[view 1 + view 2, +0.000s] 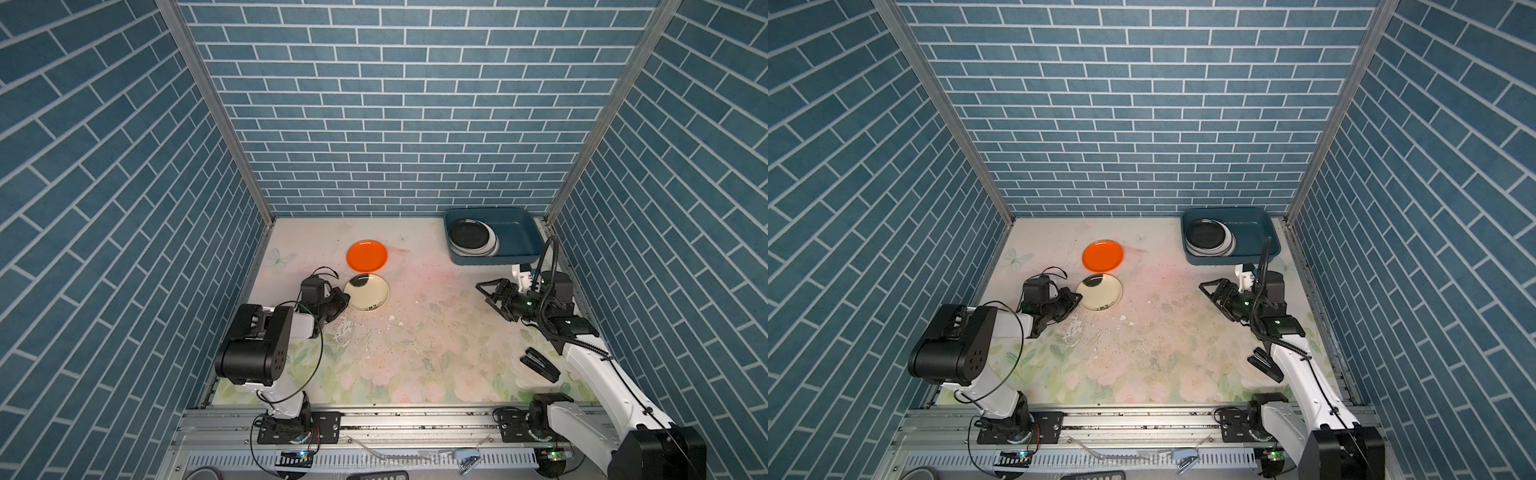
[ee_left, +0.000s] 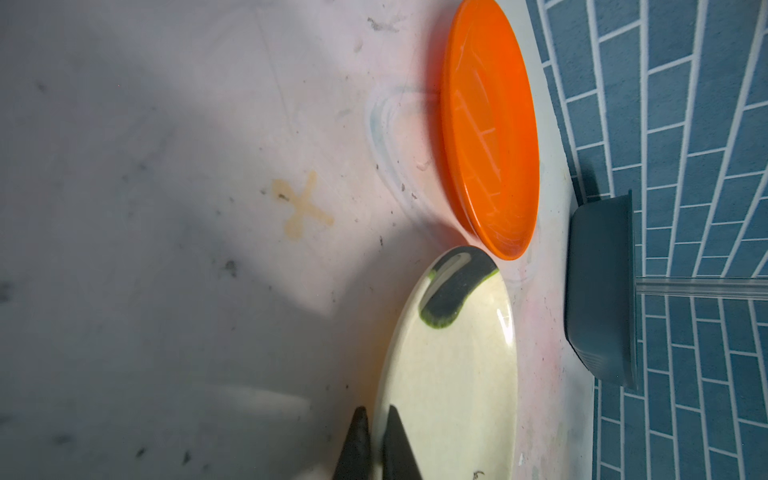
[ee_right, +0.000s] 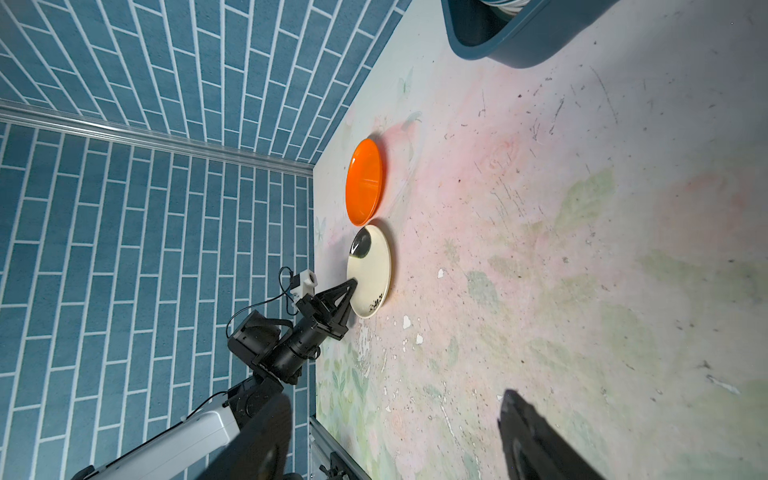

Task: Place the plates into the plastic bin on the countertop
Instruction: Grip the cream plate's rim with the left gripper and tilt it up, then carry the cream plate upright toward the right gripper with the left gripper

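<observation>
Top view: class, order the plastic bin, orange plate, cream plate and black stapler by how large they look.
1. plastic bin
2. orange plate and cream plate: too alike to rank
3. black stapler, long but slim

i see a plain orange plate (image 1: pixel 366 255), a cream plate (image 1: pixel 370 296) with a black smear, a dark teal bin (image 1: pixel 519 237), and pink-green flowers on the countertop (image 1: pixel 436 336).

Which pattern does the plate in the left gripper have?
The plate is cream with a black, green-edged brush mark; best in the left wrist view.
</observation>
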Robot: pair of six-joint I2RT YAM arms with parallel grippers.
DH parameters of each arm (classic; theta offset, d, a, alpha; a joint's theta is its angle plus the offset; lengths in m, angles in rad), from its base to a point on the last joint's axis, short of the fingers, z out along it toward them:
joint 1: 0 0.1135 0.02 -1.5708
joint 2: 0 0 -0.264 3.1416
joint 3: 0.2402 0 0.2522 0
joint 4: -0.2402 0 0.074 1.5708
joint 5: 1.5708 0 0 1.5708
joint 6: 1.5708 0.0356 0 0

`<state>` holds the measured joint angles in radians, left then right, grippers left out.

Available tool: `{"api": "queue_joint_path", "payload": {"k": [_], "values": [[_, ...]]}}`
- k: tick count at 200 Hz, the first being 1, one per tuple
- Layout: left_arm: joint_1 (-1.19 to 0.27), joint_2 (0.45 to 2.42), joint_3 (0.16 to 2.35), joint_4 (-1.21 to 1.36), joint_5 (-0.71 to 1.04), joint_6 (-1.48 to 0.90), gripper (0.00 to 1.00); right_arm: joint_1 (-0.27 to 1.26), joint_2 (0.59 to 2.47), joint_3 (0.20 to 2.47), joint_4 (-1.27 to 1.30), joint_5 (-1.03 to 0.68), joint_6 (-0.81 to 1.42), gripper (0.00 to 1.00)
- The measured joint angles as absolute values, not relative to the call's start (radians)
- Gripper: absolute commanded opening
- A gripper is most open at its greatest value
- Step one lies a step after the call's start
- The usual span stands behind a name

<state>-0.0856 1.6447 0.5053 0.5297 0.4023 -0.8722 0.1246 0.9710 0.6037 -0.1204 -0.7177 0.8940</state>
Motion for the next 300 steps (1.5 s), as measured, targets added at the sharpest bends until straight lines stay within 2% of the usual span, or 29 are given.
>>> {"api": "queue_joint_path", "payload": {"k": [66,182,242,300], "values": [[-0.120,1.527,0.505,0.408,0.382,-0.873,0.00,0.125,0.916,0.484,-0.096,-0.712,0.921,0.79],[-0.203,1.334,0.602,0.185,0.357,-0.912,0.00,0.130,0.912,0.406,0.055,-0.702,0.998,0.79],[-0.347,1.338,0.715,0.152,0.334,-0.951,0.00,0.145,0.945,0.411,0.122,-0.703,1.018,0.79],[-0.480,1.452,0.817,0.176,0.328,-0.991,0.00,0.189,0.998,0.433,0.164,-0.699,1.030,0.77]]}}
